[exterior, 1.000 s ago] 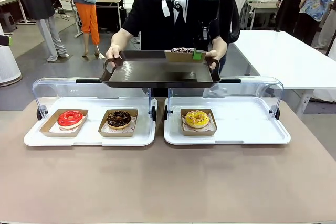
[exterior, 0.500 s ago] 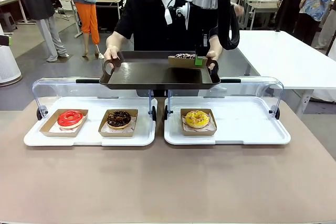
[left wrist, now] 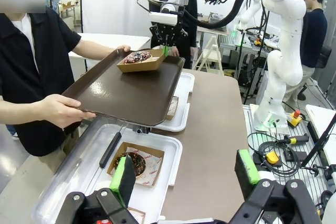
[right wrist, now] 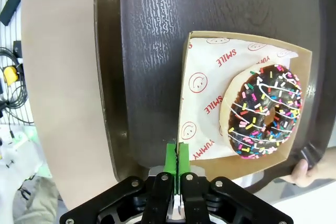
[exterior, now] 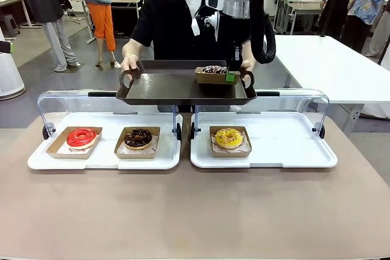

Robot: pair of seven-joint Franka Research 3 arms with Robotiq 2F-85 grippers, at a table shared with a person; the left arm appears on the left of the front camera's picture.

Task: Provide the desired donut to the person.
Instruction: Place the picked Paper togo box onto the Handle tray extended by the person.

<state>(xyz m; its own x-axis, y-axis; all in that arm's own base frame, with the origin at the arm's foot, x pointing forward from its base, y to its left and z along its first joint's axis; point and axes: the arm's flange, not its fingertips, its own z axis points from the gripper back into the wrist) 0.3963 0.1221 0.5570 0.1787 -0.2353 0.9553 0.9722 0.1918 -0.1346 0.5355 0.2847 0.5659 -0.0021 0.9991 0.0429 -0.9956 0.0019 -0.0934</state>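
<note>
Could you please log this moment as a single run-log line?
right gripper: shut on donut box edge | sprinkled donut: in box, on brown tray | tray: held by person | left gripper: open off to the left side

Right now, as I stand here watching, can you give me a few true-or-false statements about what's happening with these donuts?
1. The person is holding the dark tray. True.
2. The right gripper is shut on the edge of the cardboard box holding the sprinkled donut. True.
3. The yellow donut lies on the dark tray. False: it sits in the right-hand white display tray.
4. The left gripper grips the red donut. False: it is open and holds nothing.
</note>
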